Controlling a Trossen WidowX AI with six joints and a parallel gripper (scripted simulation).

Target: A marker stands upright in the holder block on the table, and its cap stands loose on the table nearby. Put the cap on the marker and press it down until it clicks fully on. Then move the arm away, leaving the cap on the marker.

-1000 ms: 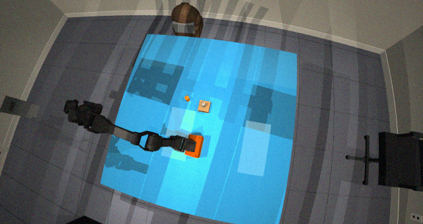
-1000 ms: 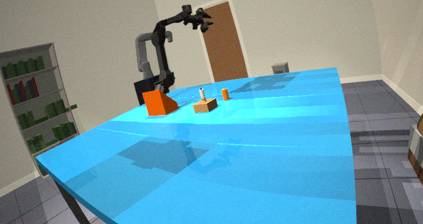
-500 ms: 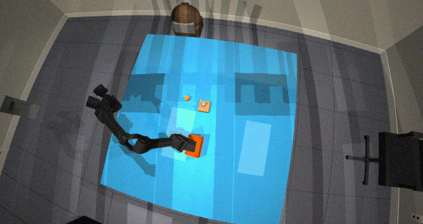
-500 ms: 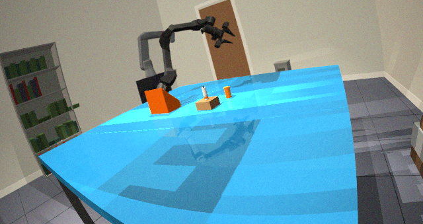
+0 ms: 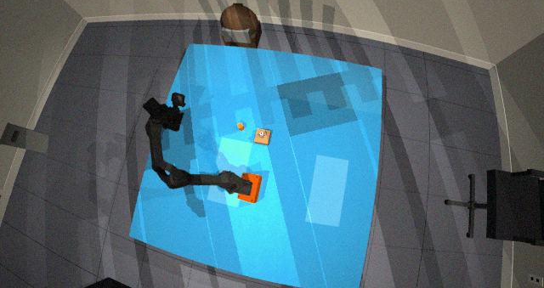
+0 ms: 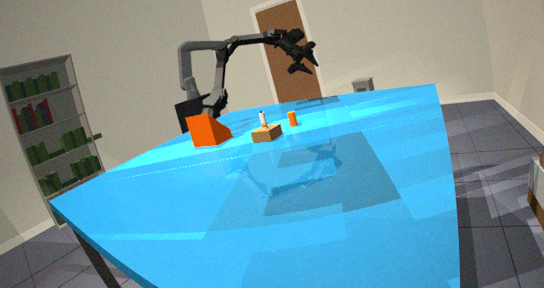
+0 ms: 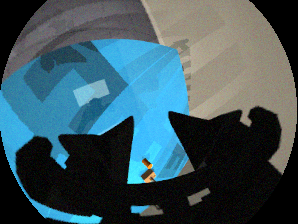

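The white marker [image 5: 261,133] [image 6: 263,119] stands upright in the tan holder block [image 5: 264,141] [image 6: 266,135] [image 7: 148,175], its dark tip bare and pointing up. The orange cap [image 5: 240,127] [image 6: 291,119] [image 7: 147,163] stands upright on the blue table [image 5: 285,237] [image 6: 170,203] [image 7: 150,90], a short way from the block and apart from it. My gripper [image 5: 181,110] [image 6: 314,69] [image 7: 151,116] is open with nothing between its fingers. It is high above the table, off to the cap's left in the top view. The marker's outline is unclear in the wrist view.
An orange block-shaped mount [image 5: 255,189] [image 6: 201,132] stands at the arm's base, on the same table as the holder block. My arm [image 5: 157,148] [image 6: 218,71] arches up from there. Dark shadows and pale patches lie across the table top. A chair [image 5: 514,205] stands on the floor beyond the table.
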